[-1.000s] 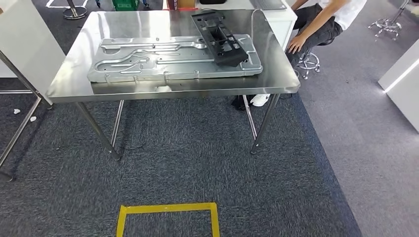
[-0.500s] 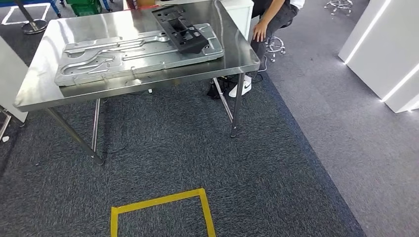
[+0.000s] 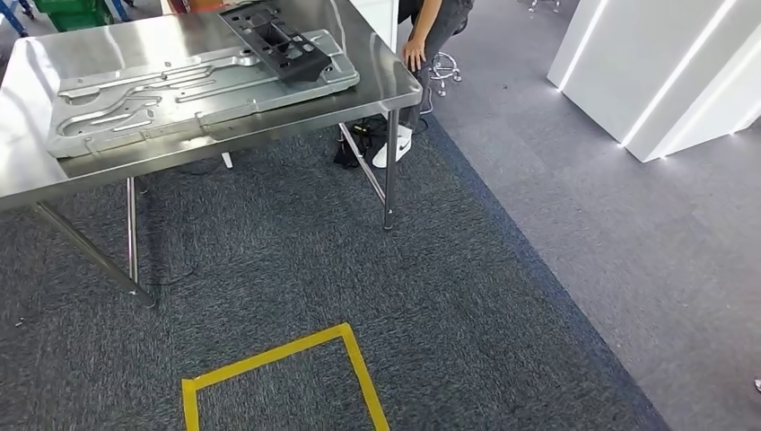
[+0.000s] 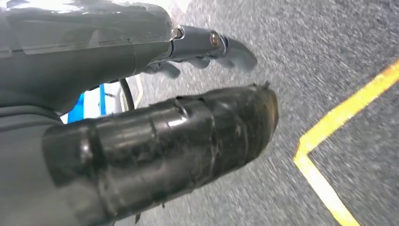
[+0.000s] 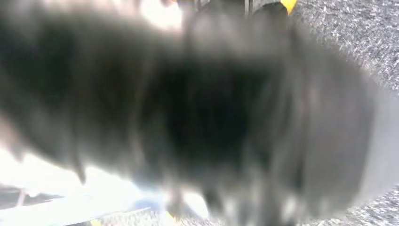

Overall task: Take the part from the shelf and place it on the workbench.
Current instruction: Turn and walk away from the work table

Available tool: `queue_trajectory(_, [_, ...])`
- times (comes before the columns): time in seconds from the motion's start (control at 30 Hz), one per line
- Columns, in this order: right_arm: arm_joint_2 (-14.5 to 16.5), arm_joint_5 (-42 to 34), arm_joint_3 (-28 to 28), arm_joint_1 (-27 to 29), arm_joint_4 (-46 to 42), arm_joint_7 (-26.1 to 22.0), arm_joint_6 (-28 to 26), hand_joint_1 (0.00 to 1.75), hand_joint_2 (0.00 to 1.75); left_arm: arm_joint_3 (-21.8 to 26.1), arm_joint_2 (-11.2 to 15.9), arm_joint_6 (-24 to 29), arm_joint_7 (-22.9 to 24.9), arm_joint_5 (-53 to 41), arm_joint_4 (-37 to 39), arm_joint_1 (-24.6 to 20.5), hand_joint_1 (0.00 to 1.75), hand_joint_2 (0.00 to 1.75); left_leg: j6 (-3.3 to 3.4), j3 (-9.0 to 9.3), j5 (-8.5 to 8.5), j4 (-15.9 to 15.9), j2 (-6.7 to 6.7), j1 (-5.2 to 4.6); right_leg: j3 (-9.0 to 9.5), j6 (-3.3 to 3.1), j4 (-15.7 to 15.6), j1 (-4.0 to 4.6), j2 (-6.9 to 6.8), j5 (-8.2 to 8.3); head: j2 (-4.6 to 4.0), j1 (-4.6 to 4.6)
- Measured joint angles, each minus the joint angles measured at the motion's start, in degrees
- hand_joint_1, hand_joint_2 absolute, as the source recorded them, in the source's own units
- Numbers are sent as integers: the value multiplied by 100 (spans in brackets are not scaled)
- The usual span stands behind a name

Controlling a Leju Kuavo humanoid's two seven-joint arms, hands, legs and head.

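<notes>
On the steel surface (image 3: 368, 54) at eleven o'clock the black part (image 3: 274, 40) lies atop a grey stamped panel (image 3: 179, 90), a seated person (image 3: 422, 36) at one o'clock, yellow floor tape (image 3: 359, 373) at six; the left hand (image 4: 207, 47) hangs loose holding nothing, the right hand (image 5: 211, 117) too blurred to judge.

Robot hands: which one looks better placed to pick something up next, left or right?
Left, tentatively. The left robot hand hangs over the carpet beside the yellow tape, visibly holding nothing. The right wrist view is too blurred to judge the right robot hand.
</notes>
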Motion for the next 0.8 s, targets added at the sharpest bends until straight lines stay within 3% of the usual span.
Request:
queue_trajectory(0.07, [12,42,-26,-21,-5,-28,48,0,0,3,4,4,-7,-1,0,5,0,0,38,-151,115,3,150,-30,-178,38,695,-23,-193,-564,0,23])
queue_trajectory(0.1, [14,69,-38,-25,-6,-40,74,0,0,4,8,8,-10,-1,0,7,0,0,33,-234,167,13,225,-41,-217,63,1009,-44,-229,-683,0,23])
queue_trajectory(0.13, [16,100,-53,-28,-7,-50,101,0,0,5,12,10,-12,-1,0,6,0,0,25,-323,219,28,302,-50,-189,84,1198,-64,-254,-670,0,23])
queue_trajectory(0.17, [19,134,-73,-31,-13,-57,129,0,0,6,15,11,-14,-1,0,0,0,0,13,-404,265,50,371,-54,-71,99,1199,-82,-275,-546,0,24])
queue_trajectory(0.23, [28,198,-109,-43,-33,-71,171,0,0,6,16,11,-24,-1,0,-19,0,0,-25,-548,344,108,484,-57,481,90,620,-93,-396,-292,0,23])
queue_trajectory(0.3, [34,259,-134,-73,-60,-94,203,0,0,6,15,11,-32,-1,2,-30,0,0,-88,-640,411,170,588,-60,1104,33,-234,-50,-585,-336,0,17])
queue_trajectory(0.33, [34,304,-152,-86,-68,-113,208,0,0,6,15,12,-34,-1,4,-37,0,0,-129,-663,449,183,644,-53,1262,-6,-500,-14,-637,-395,0,19])
queue_trajectory(0.4, [27,422,-204,-92,-76,-149,191,0,0,6,17,14,-37,-1,16,-55,0,0,-216,-685,525,178,741,-27,1265,-93,-673,22,-588,-377,0,16])
queue_trajectory(0.47, [19,511,-250,-94,-70,-168,162,0,0,6,28,20,-39,-1,29,-69,0,0,-293,-740,370,298,578,-3,1158,-185,-718,10,-518,-249,0,16])
queue_trajectory(0.53, [14,535,-279,-115,-60,-184,151,0,0,6,40,25,-40,-1,45,-52,0,0,-334,-892,-144,806,261,9,1007,-263,-720,2,-443,-120,0,11])
queue_trajectory(0.57, [11,542,-291,-127,-54,-199,160,0,0,6,43,27,-40,-1,55,-42,0,0,-337,-983,-415,1168,162,8,912,-287,-700,9,-389,-64,0,8])
queue_trajectory(0.6, [8,550,-303,-132,-46,-218,186,0,0,6,49,28,-44,-1,66,-36,0,0,-339,-1041,-577,1493,120,9,815,-292,-676,18,-327,-11,0,7])
queue_trajectory(0.63, [5,563,-316,-134,-35,-238,223,0,0,6,58,30,-57,-1,75,-35,0,0,-337,-1040,-594,1696,104,9,715,-287,-649,26,-263,40,0,8])
queue_trajectory(0.7, [0,600,-340,-130,1,-260,341,0,0,7,82,16,-121,13,94,-39,0,0,-323,-788,-294,1548,80,9,530,-255,-584,28,-138,131,0,8])
queue_trajectory(0.73, [-4,615,-349,-130,26,-266,419,0,0,7,96,-9,-170,25,112,-42,0,0,-305,-533,-142,1207,10,11,452,-231,-539,23,-79,173,0,6])
queue_trajectory(0.8, [-26,628,-361,-135,85,-274,578,0,0,8,133,-73,-259,49,173,-48,0,0,-263,-39,-116,451,-216,9,320,-170,-436,27,31,241,0,7])
